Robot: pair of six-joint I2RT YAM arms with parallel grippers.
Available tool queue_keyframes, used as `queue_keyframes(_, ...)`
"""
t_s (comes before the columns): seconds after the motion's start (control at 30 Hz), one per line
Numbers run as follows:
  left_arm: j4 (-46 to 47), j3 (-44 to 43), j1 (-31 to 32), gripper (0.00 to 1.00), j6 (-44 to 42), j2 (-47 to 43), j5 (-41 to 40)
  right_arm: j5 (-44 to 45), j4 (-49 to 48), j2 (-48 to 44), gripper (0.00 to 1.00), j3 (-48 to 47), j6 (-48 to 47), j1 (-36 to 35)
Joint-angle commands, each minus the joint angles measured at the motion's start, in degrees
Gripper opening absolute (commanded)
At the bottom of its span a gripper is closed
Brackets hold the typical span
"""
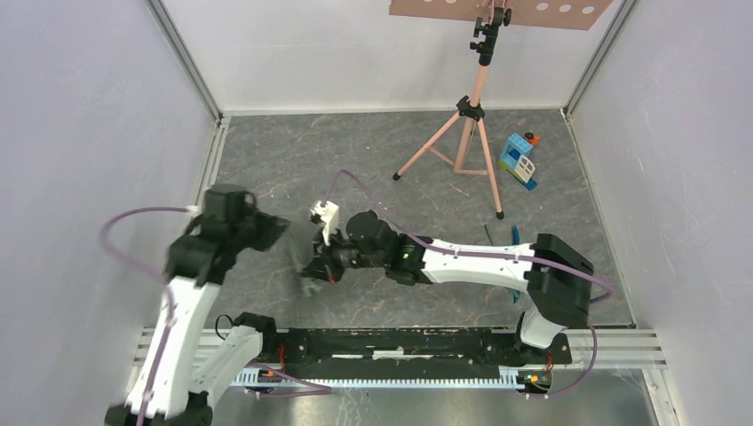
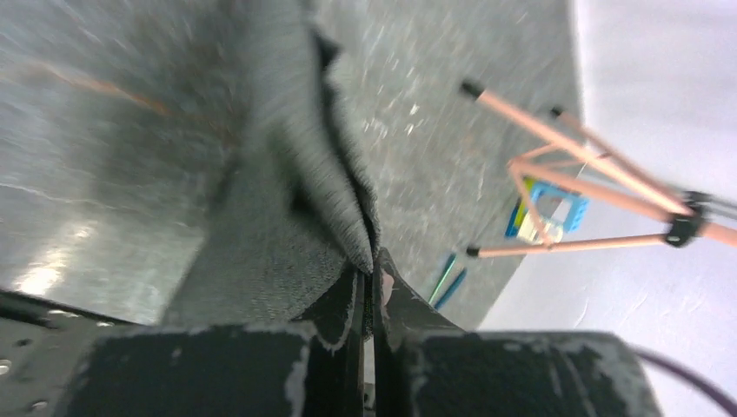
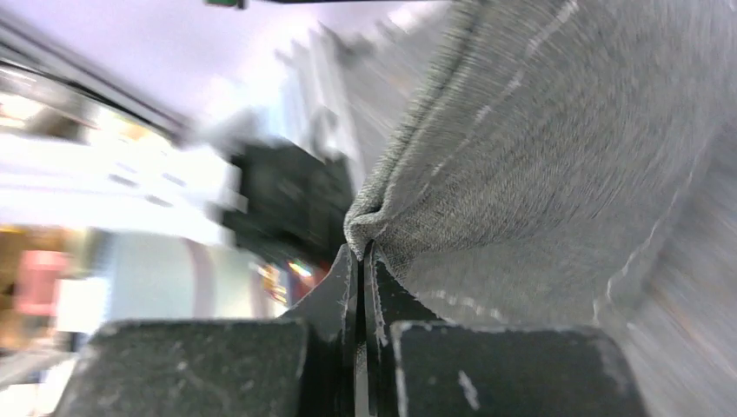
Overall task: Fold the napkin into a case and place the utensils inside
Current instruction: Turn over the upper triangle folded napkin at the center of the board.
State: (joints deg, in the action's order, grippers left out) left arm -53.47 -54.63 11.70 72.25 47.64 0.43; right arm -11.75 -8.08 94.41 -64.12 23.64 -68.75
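The dark grey napkin (image 1: 308,259) hangs bunched and lifted between my two grippers, left of the middle of the floor. My left gripper (image 1: 279,230) is shut on one edge of it; in the left wrist view the cloth (image 2: 287,208) is pinched between the jaw tips (image 2: 372,271). My right gripper (image 1: 321,264) is shut on another corner, and in the right wrist view the napkin (image 3: 539,174) folds into its closed tips (image 3: 361,252). The blue utensils (image 1: 517,234) lie on the floor at the right, mostly hidden under the right arm. They show as thin teal sticks (image 2: 447,280) in the left wrist view.
A pink tripod (image 1: 473,142) stands at the back centre-right, its legs spread on the floor. A blue-and-white toy block house (image 1: 519,160) sits to its right. White walls close in the left, back and right sides. A black rail (image 1: 400,342) runs along the near edge.
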Motion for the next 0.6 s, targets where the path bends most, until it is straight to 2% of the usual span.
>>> queue_keyframes(0.0,-22.69,-21.00,-1.40,0.02,-14.63,-4.55,-21.10,-19.75,-23.47,5.70,0.01,-4.38,20.35,-2.61)
queue_keyframes(0.07,-20.05,-24.71,-1.42,0.02,-21.78,-1.50,-20.09,-21.57,-29.94,8.21,0.00,-4.60,25.66,-1.95)
queue_keyframes(0.13,-15.37,-24.52,-1.37,0.02,-28.39,3.70,-16.65,-23.19,-38.30,10.42,0.01,-1.98,31.41,-0.46)
queue_keyframes(0.2,-11.10,-22.29,-1.33,0.02,-30.99,9.53,-13.37,-24.17,-44.22,13.03,0.01,0.94,35.08,1.17)
queue_keyframes(0.33,2.76,-14.97,-0.10,0.02,-35.23,22.64,-6.09,-26.56,-63.32,18.73,0.01,10.84,44.96,5.56)
queue_keyframes(0.43,10.45,-14.64,3.31,0.02,-38.68,35.47,-5.52,-28.54,-68.69,20.95,0.00,17.60,46.28,9.54)
queue_keyframes(0.57,15.24,-18.47,7.49,0.02,-39.25,49.84,-5.10,-28.94,-66.39,19.97,0.01,26.70,41.37,14.95)
